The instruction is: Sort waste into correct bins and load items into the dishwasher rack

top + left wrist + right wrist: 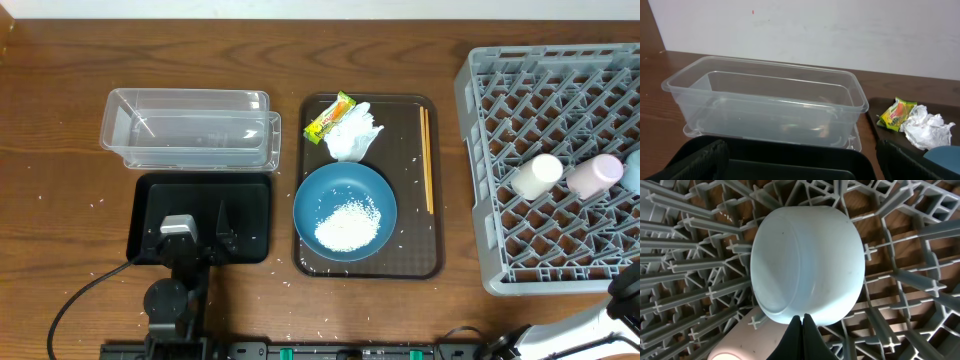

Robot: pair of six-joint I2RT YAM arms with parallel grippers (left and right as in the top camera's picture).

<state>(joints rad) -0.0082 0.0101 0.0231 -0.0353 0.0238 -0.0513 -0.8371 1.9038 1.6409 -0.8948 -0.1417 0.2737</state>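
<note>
A large blue bowl (320, 190) holding a heap of white rice (347, 226) sits on the brown tray, with the crumpled tissue (355, 135), snack wrapper (330, 117) and chopsticks (427, 160). The grey rack (480, 100) holds the white cup (537, 175), pink cup (595, 174) and light-blue dish (634, 168). My left gripper (195, 235) is open and empty over the black tray (250, 195), facing the clear tub (765, 100). My right gripper (802, 317) is shut, its tips at the rim of the upturned dish (807, 262), beside the pink cup (740, 340).
The clear tub (190, 130) stands behind the black tray. The brown serving tray (410, 260) lies between the bins and the rack. Loose rice grains are scattered on the table along the front edge. The right arm (625, 290) enters at the bottom right corner.
</note>
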